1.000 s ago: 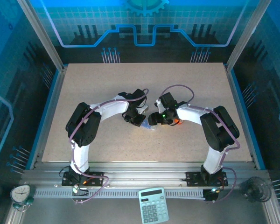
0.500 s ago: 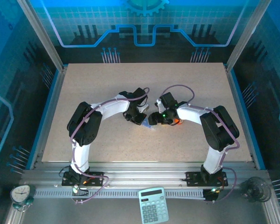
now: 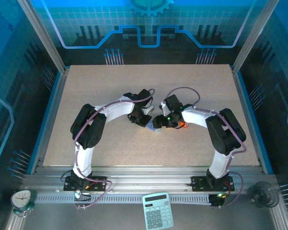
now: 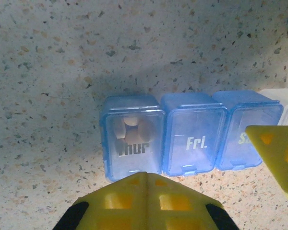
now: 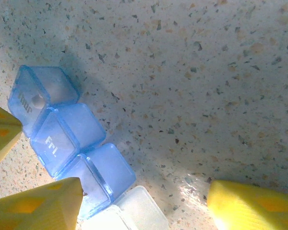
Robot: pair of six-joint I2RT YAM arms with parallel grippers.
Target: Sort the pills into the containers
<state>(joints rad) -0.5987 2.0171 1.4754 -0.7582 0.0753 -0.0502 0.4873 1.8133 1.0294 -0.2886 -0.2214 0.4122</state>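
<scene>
The left tool [image 4: 145, 181] had its two yellow fingers pressed together into one point, with nothing that we could see between them. Straight off that point, at 12 o'clock in the left wrist view, lay the pill box [image 4: 192, 139], so close that we could not tell whether they touched. Its long axis ran from 9 to 3 o'clock across that view, with lids marked Thur, Fri and a third half hidden. The point aimed at the Thur end, where pale pills [image 4: 133, 125] showed through the tinted plastic.

The right tool [image 5: 145, 189] was spread wide. In its own view the box ran from 11 to 5 o'clock and lay off toward 9 o'clock from the gap, its last blue compartment partly behind the finger at 7 o'clock. We judged the left arm nearer the Thur compartment and the right arm nearer the other end.

Around them lay the speckled beige surface [image 3: 105, 86]. It was boxed in by a metal frame [image 3: 43, 33] and blue-lit walls [image 3: 149, 19]. A calculator [image 3: 157, 216] sat at 6 o'clock on the near rail and a small clock [image 3: 21, 199] at 8 o'clock.
</scene>
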